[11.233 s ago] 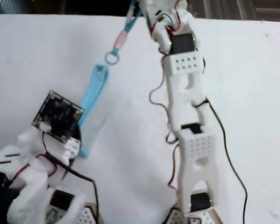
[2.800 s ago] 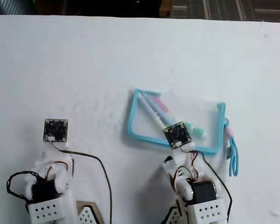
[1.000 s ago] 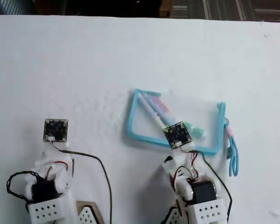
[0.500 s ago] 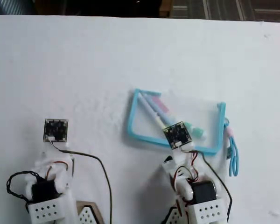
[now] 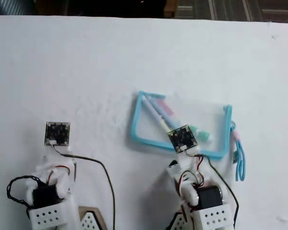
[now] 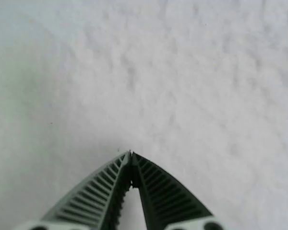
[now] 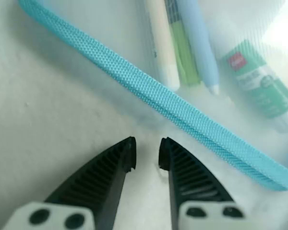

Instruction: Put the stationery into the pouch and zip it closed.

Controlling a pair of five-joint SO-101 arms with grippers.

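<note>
Pens lie inside the pouch just ahead of the right claw — slightly open, empty — so the job looks done; the left claw is pinched together, empty.

Two arms sit folded at the table's near edge. The right claw, tucked under its square camera board, hangs at the near blue edge of the pouch, which lies flat just ahead of it. Pens slant inside, ahead and to its left; a green tube lies just to its right. The strap trails farther right. The left claw is well apart to the left, over bare table.
</note>
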